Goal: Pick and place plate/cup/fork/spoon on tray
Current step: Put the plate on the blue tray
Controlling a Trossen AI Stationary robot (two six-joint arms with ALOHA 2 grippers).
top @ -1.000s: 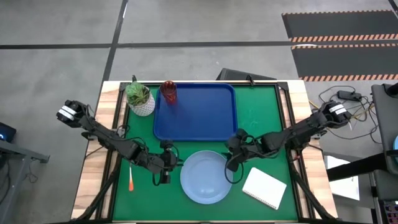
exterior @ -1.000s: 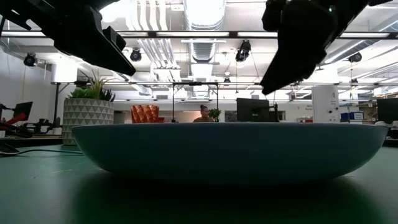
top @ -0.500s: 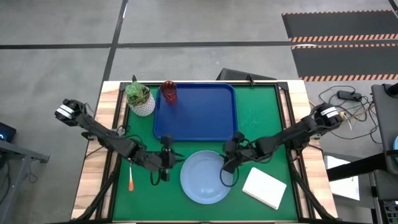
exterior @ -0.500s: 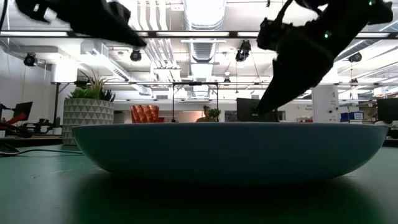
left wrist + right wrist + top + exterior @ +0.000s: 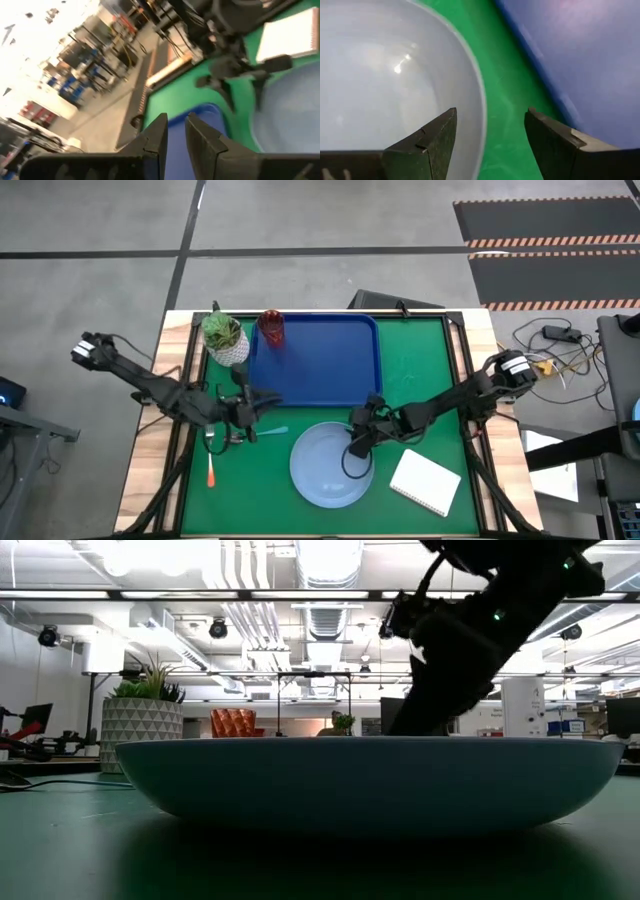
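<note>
The pale blue plate (image 5: pixel 325 470) lies on the green mat, near of the dark blue tray (image 5: pixel 330 365). My right gripper (image 5: pixel 490 135) is open at the plate's far right rim (image 5: pixel 479 110), one finger over the plate's inside and one over the mat. My left gripper (image 5: pixel 250 408) is slightly open, off the tray's near left corner. The spoon's light blue handle (image 5: pixel 276 430) shows on the mat just near of it. The fork (image 5: pixel 211 470) lies at the mat's left edge. The red cup (image 5: pixel 271 327) stands in the tray's far left corner. My left gripper: I cannot tell whether it touches the spoon; nothing shows between its fingertips (image 5: pixel 160 135) in its wrist view.
A white pot with a green plant (image 5: pixel 225 340) stands left of the tray's far end. A white notepad (image 5: pixel 425 483) lies right of the plate. The mat right of the tray is bare green.
My left gripper has pulled back from beside the plate's left rim toward the table's left and far edges, and it has tipped up. My right gripper has moved toward the left and near edges and has come down over the plate's far right rim.
</note>
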